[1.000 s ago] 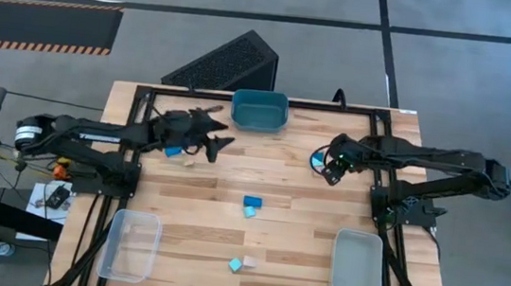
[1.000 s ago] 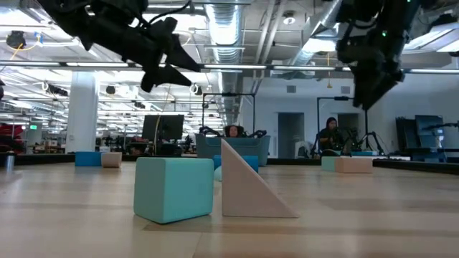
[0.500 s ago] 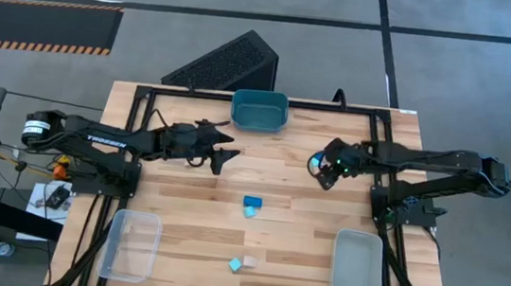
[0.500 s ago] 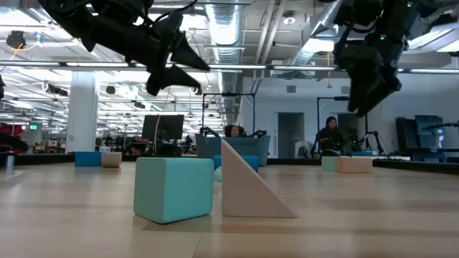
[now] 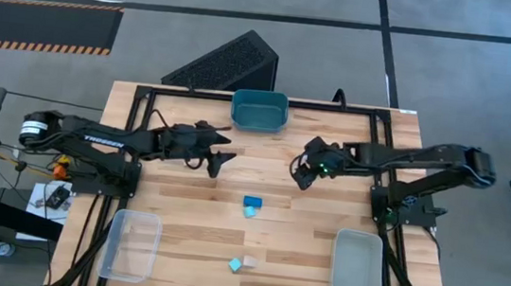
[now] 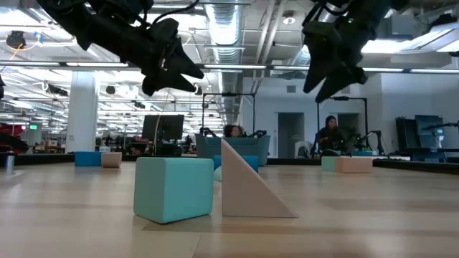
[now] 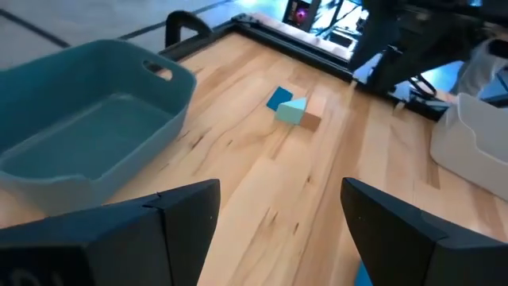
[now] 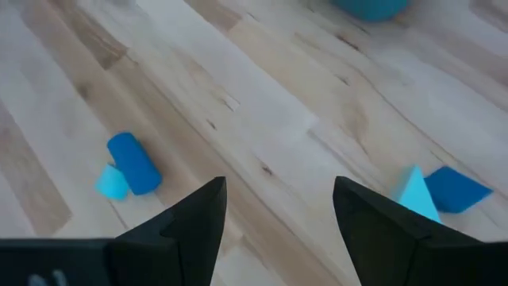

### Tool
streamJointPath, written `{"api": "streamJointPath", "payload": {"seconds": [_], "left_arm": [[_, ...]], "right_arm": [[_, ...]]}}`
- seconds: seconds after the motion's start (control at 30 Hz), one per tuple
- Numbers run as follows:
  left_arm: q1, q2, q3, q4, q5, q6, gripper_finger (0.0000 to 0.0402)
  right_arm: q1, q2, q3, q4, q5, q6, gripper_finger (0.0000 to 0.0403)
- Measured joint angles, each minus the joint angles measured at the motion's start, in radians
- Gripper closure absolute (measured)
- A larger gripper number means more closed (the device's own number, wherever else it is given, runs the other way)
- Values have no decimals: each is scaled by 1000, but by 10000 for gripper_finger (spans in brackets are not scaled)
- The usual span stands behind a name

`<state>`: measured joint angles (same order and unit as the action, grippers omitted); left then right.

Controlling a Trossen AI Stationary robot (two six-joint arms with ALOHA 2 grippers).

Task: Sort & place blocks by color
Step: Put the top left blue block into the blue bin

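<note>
blocks (image 6: pixel 174 189): matte teal cube | smooth tan wood wedge (image 6: pixel 251 185) beside it

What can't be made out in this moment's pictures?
- Left clear bin: contents unclear through its glare.
- Blocks beneath the left end effector: covered by the arm in the high view.
- Far blocks in the low view: too small for shape.
</note>
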<state>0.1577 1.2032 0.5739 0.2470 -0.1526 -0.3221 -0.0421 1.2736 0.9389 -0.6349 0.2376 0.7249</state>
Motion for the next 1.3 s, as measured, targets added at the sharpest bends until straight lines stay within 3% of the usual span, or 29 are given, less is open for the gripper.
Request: {"api": "streamJointPath", "payload": {"seconds": [0.23,0.43,0.6,0.8,1.1,1.3], "left_arm": [[0,-13,0,1,16,91,152],[1,-12,0,95,72,185,152],[-3,-12,0,136,93,186,152],[-36,-15,0,87,90,80,152],[-117,-124,0,-50,24,21,152],[-175,-178,1,-158,-120,32,152]], "right_arm": [[0,46,84,-188,0,138,149],[19,28,126,-285,0,165,149],[82,37,118,-387,15,151,149],[175,74,119,-308,29,166,149],[163,83,135,-193,52,165,149],[168,73,193,-242,88,105,149]]}}
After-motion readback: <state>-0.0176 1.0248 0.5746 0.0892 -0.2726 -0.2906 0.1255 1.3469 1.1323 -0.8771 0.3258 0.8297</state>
